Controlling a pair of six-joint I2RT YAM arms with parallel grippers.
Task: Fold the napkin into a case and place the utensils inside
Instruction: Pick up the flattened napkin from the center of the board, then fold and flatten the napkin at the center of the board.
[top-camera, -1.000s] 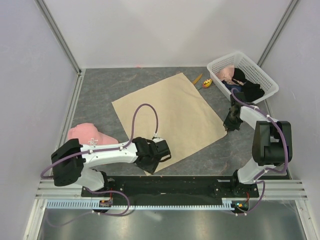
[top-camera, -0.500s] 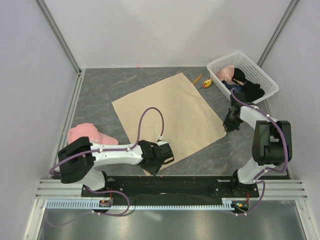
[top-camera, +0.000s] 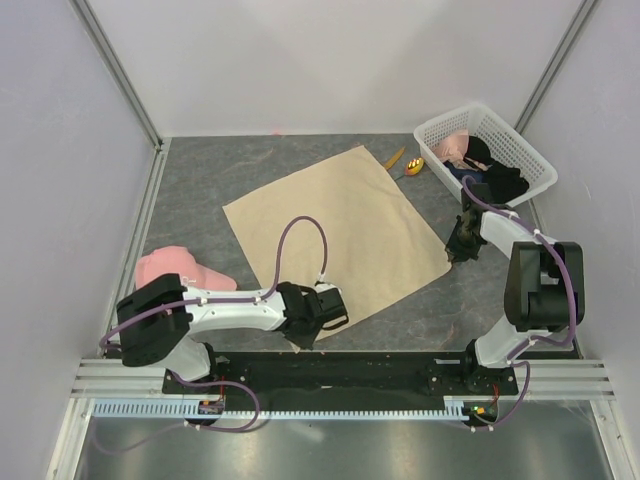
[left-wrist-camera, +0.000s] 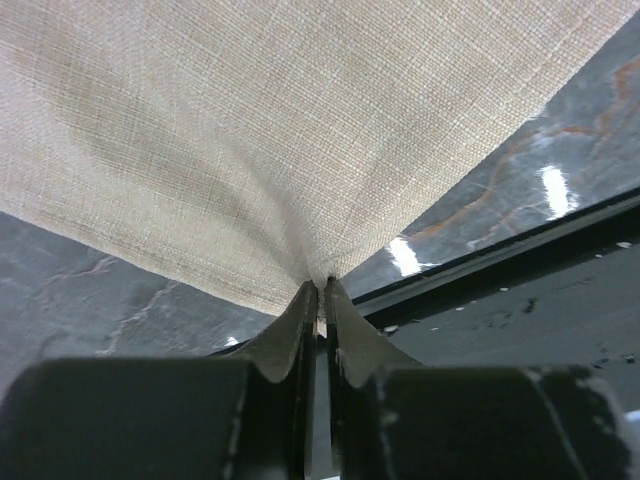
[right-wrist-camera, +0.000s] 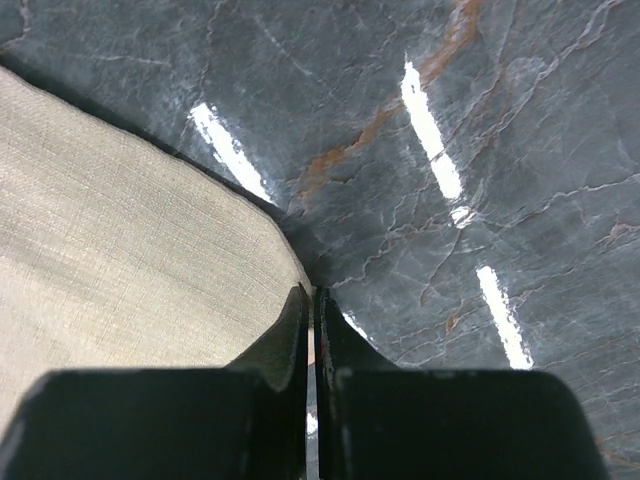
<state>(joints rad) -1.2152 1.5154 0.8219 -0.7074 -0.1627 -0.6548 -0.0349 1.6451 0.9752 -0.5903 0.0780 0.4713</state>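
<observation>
Currently the napkin (top-camera: 335, 225) is spread flat on the table (top-camera: 200, 190), its near corner pinched in the closed left gripper (left-wrist-camera: 318, 292), its right corner nipped thinly by the closed right gripper (right-wrist-camera: 308, 297). That thin hold could be lost once the fold is pulled, leaving a skewed crease.

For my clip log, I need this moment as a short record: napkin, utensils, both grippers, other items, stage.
napkin: spread flat on the table, unfolded
left gripper: shut on the napkin's near corner
right gripper: shut at the napkin's right corner
knife: on the table, just past the napkin's far corner
spoon: beside the knife, next to the basket
basket: far right, holds clothes
cap: pink, left of the napkin
stage: no fold made yet, utensils outside
</observation>
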